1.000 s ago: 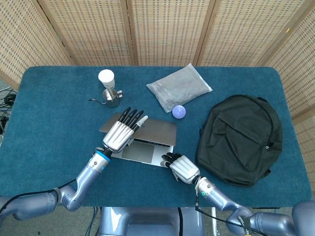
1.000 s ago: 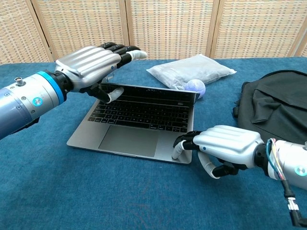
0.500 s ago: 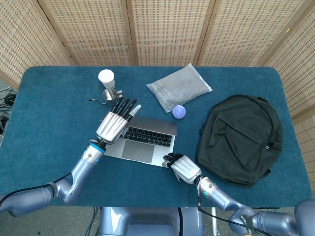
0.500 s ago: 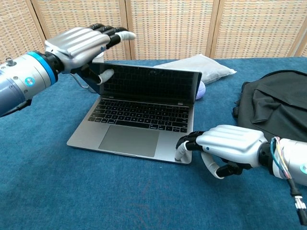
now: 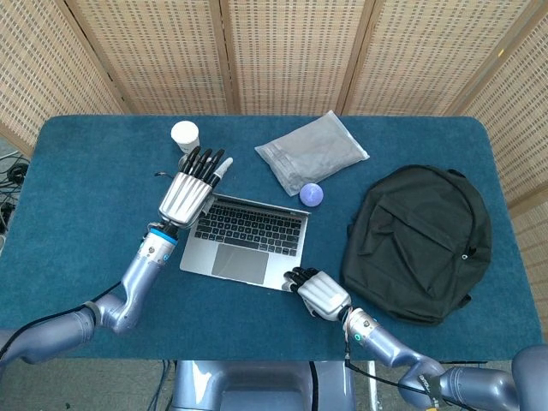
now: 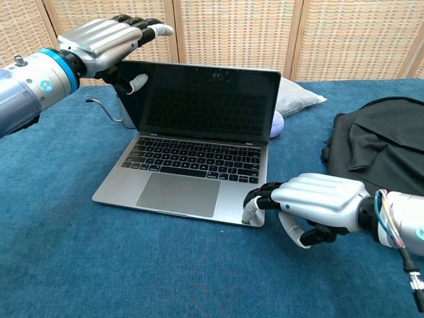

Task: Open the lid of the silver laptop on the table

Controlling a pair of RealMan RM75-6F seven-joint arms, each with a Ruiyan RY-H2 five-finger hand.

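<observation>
The silver laptop sits open at the table's middle, its dark-screened lid standing nearly upright. My left hand is at the lid's top left corner. Its thumb lies on the screen side and its straight fingers reach over the top edge, the thumb pushing that corner back. My right hand lies on the table at the laptop's front right corner. Its fingers are curled and the fingertips press on the edge of the base.
A black backpack lies to the right. A grey pouch and a purple ball sit behind the laptop. A white cup stands at the back left, beyond my left hand.
My left hand has swung the lid up and back, from barely raised to nearly upright. The right hand has stayed pressed on the front right corner.
</observation>
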